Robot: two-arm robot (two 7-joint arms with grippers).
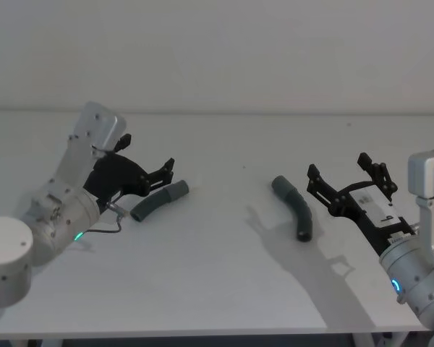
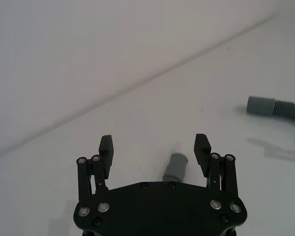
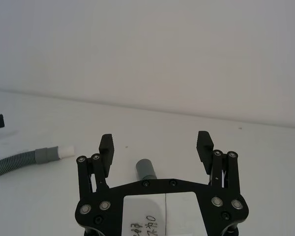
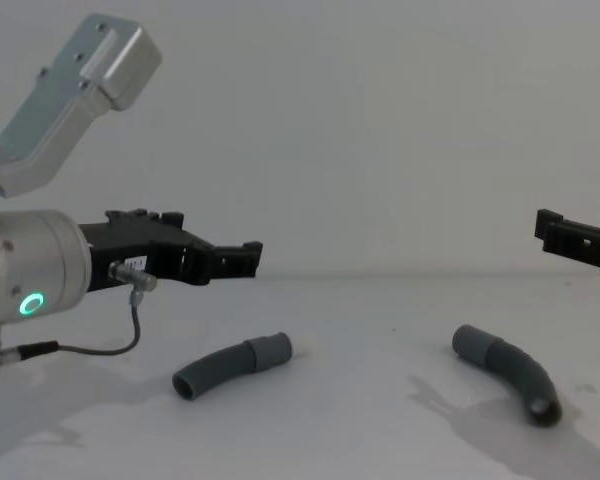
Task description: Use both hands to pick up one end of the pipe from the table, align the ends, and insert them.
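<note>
Surface (image 1: 224, 282): both pipe pieces lie flat on it, well apart, either side of its middle. My left gripper (image 2: 155, 145): jaws apart, holding nothing, above the surface's left part, near the left piece (image 1: 153, 204). My right gripper (image 3: 155, 142): jaws apart, holding nothing, above the surface's right part, beside the right piece (image 1: 301, 213). Left cuff (image 1: 177, 191) and right cuff (image 1: 280, 186) both point toward the surface's middle. White tip (image 3: 66, 151) on the left cuff.

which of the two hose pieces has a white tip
The piece on the robot's left, by the open left gripper: its grey cuff ends in a narrow white tip. The right piece has a plain grey cuff.
</note>
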